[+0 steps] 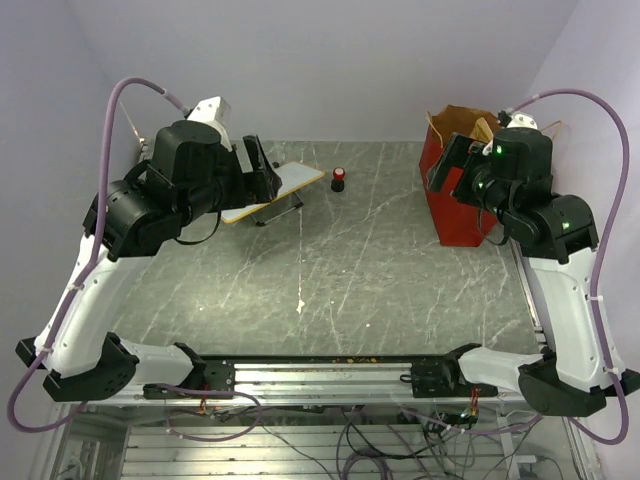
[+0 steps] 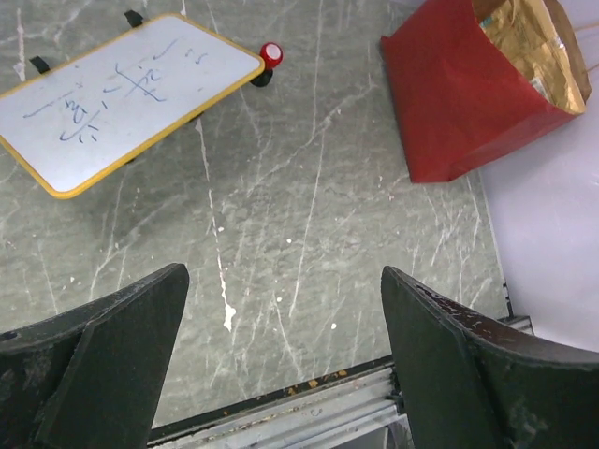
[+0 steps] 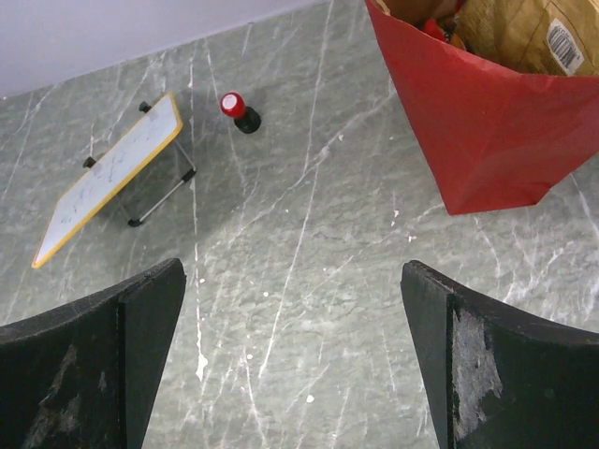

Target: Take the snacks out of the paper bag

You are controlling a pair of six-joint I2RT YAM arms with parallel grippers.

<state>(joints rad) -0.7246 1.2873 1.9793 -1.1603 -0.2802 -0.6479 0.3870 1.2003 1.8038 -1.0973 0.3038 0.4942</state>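
Observation:
The red paper bag point(image 1: 452, 205) stands upright at the back right of the table, its mouth open and its brown inside showing. It also shows in the left wrist view point(image 2: 459, 103) and in the right wrist view point(image 3: 487, 122). A gold-brown snack packet shows in its mouth, with a bit of red and orange beside it. My right gripper point(image 1: 448, 160) is open and empty, raised just left of the bag's top; its jaws point(image 3: 290, 268) stand wide over bare table. My left gripper point(image 1: 264, 170) is open and empty at the back left, high over the table point(image 2: 283, 273).
A white board with a yellow rim point(image 1: 290, 187) stands tilted on a wire stand at the back left, just beside my left gripper. A small red-and-black cylinder point(image 1: 339, 179) stands to its right. The walls are close at the back and the right.

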